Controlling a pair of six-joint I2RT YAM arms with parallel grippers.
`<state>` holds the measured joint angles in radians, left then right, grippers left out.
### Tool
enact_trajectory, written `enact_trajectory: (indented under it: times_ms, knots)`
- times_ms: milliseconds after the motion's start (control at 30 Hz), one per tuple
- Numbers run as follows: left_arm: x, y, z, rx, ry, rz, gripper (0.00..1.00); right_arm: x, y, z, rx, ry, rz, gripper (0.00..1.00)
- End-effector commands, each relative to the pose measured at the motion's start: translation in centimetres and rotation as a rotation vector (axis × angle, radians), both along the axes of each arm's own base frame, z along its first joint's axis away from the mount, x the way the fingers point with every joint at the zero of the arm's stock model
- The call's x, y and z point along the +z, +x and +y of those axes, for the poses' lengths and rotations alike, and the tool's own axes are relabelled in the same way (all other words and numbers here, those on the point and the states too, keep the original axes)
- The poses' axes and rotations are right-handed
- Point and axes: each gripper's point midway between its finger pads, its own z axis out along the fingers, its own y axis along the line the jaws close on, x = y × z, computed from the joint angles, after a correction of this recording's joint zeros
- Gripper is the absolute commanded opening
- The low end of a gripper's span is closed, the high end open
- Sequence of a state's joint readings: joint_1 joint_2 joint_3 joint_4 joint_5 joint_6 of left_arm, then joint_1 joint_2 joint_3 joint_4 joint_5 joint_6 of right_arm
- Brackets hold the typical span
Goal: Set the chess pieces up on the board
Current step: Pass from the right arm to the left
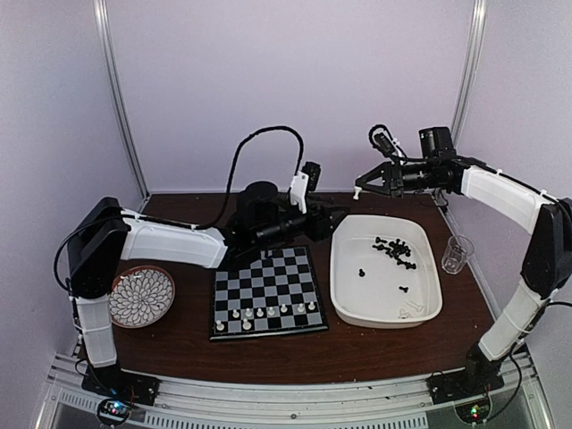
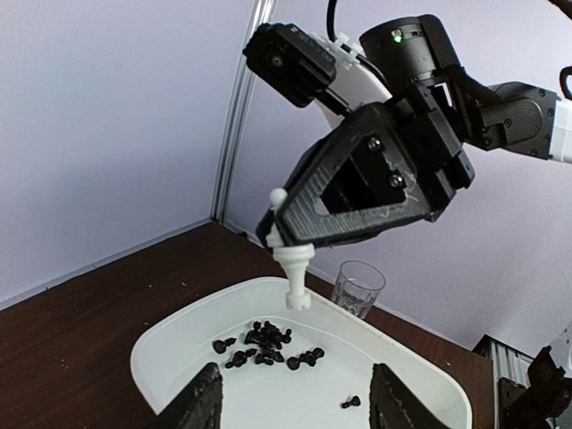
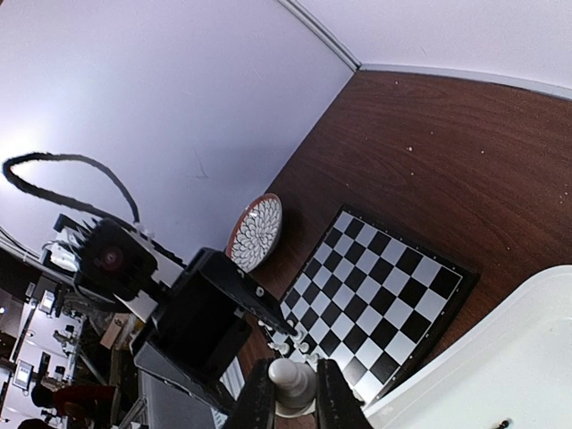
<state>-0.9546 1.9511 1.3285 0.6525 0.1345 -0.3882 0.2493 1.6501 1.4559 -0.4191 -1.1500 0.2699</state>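
My right gripper (image 1: pixel 359 189) is shut on a white chess piece (image 2: pixel 292 268) and holds it in the air above the tray's rear left corner; in the right wrist view the piece (image 3: pixel 291 382) sits between the fingers (image 3: pixel 259 400). My left gripper (image 1: pixel 337 217) hangs open and empty just below and left of it, with its fingers (image 2: pixel 201 407) wide apart over the tray. The board (image 1: pixel 266 290) lies left of the tray, with several white pieces (image 1: pixel 273 311) on its near rows. Several black pieces (image 1: pixel 395 250) lie in the tray.
The white tray (image 1: pixel 344 295) sits right of the board. A clear glass (image 1: pixel 457 253) stands at the tray's right side. A round patterned plate (image 1: pixel 141 296) lies left of the board. Purple walls close in the back and sides.
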Motion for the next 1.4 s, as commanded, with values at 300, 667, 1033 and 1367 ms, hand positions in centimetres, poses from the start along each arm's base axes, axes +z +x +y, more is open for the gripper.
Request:
enact_trajectory:
  times_ms: [300,667,1033,1367]
  knots:
    - [2.3,-0.4,-2.5,-0.049,-0.219,0.021,0.53,5.5,-0.2,-0.2,-0.027,0.243,0.005,0.03]
    - [4.5,0.7,-3.0,-0.021,-0.31,-0.008,0.49,5.5,-0.2,-0.2,-0.038,0.281,0.026,0.04]
    - [5.1,1.5,-3.5,-0.007,-0.348,0.004,0.45,5.8,-0.5,-0.3,-0.04,0.312,0.037,0.04]
    - [5.8,1.6,-3.0,0.0,-0.375,-0.009,0.4,5.8,-0.5,-0.3,-0.037,0.323,0.046,0.04]
